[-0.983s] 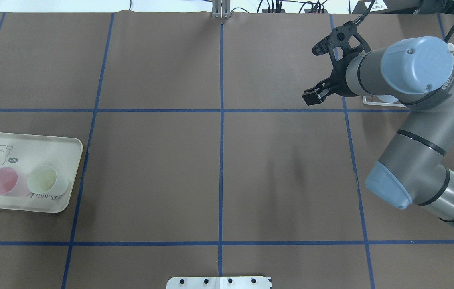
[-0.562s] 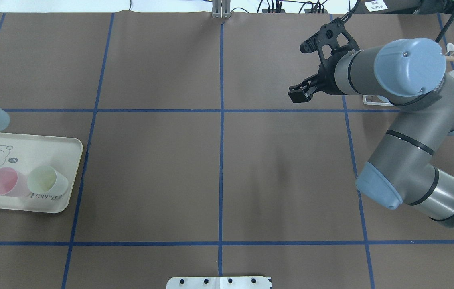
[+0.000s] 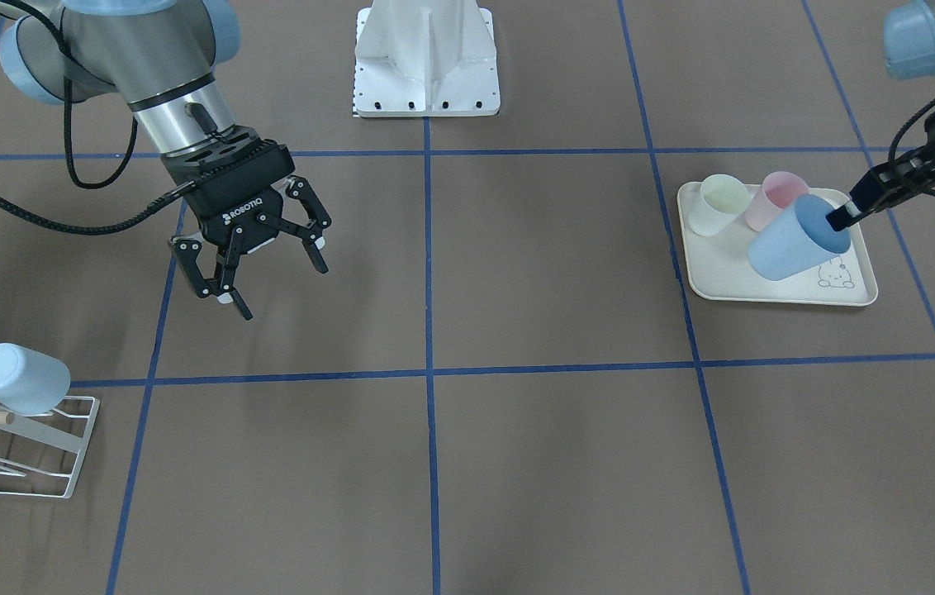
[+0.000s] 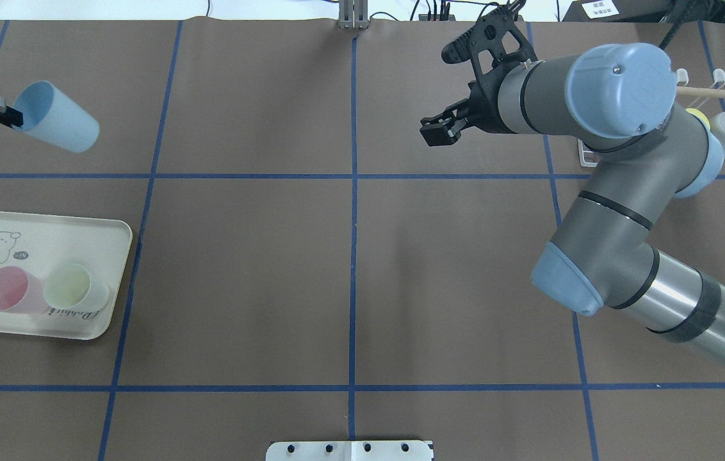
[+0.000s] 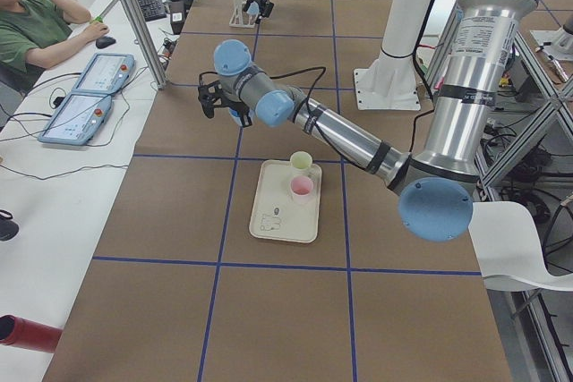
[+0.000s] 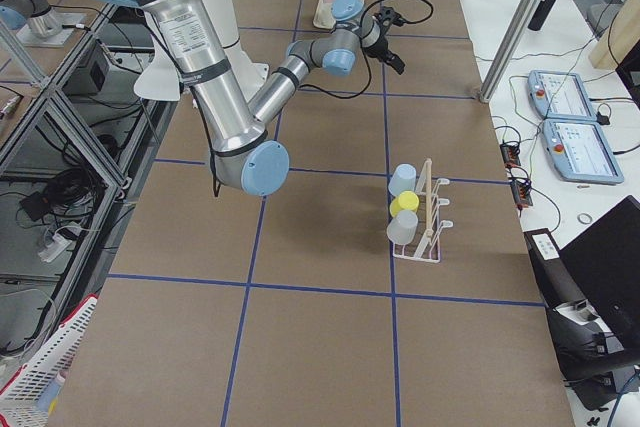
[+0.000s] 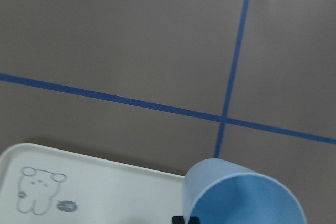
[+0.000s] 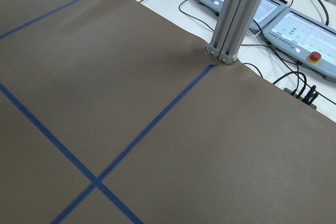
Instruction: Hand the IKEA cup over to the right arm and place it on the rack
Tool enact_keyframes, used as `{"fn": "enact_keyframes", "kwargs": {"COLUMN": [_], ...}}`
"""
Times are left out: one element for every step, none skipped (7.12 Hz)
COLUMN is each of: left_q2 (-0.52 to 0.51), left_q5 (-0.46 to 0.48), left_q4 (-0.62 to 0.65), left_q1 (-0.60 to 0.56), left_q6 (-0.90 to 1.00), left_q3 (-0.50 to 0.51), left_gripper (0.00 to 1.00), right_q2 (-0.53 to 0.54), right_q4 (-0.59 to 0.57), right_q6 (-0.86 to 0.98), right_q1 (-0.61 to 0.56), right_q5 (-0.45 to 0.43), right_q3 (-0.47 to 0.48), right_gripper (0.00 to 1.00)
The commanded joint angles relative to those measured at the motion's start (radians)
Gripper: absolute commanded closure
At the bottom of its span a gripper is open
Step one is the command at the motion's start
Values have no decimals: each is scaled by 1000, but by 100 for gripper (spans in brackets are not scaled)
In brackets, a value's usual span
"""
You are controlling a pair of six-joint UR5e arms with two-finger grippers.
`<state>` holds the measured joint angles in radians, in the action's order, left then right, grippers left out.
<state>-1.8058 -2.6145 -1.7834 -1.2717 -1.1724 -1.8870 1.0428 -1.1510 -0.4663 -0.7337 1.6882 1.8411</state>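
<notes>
The pale blue IKEA cup [image 4: 58, 118] hangs tilted in the air beyond the cream tray [image 4: 48, 234]. My left gripper [image 4: 9, 115] is shut on its rim, also seen in the front view [image 3: 843, 216] pinching the cup [image 3: 798, 240]. The wrist view shows the cup's mouth [image 7: 241, 192] and part of the tray. My right gripper [image 3: 273, 285], marked ROBOTIQ, is open and empty above the table [image 4: 444, 93]. The white wire rack [image 3: 21, 450] with its wooden dowel [image 4: 718, 93] stands at the far right and carries a blue cup [image 6: 402, 180], a yellow cup [image 6: 403, 205] and a grey cup [image 6: 401, 228].
A pink cup [image 4: 7, 289] and a green cup [image 4: 74, 286] stand on the rabbit tray. The robot's white base [image 3: 426, 62] is at the near middle edge. A person [image 5: 40, 29] sits at the far side beside control tablets [image 5: 85, 100].
My left gripper has lifted the blue cup from beside the tray, farther away and to the right. The right arm has swung left toward the table's middle, still open.
</notes>
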Motion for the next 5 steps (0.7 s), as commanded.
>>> {"fn": "enact_keyframes", "kwargs": {"left_q2": [-97,-137,-182,-220,-230], "left_q5": [-77,-119,-155,-191,-243], "left_q4": [-4,-4,-4,-4,-4], "left_q1": [-1,0,0,2,5], "left_q6": [-250,-339,-421,-473,-478], "left_q3": [-18,-20,-17,-12,-9], "left_gripper": [100,100,100,100,100], "right_q2": [-38,-37,-29,-29,-27], "right_q4": [60,196,329,462,579], "right_q6": [11,12,24,37,82], "right_q1": [29,54,98,152,198], "right_q5": [-2,-10,-36,-98,-160], "right_q3": [-10,-10,-22,-52,-77], "right_gripper": [8,9,6,5,5]}}
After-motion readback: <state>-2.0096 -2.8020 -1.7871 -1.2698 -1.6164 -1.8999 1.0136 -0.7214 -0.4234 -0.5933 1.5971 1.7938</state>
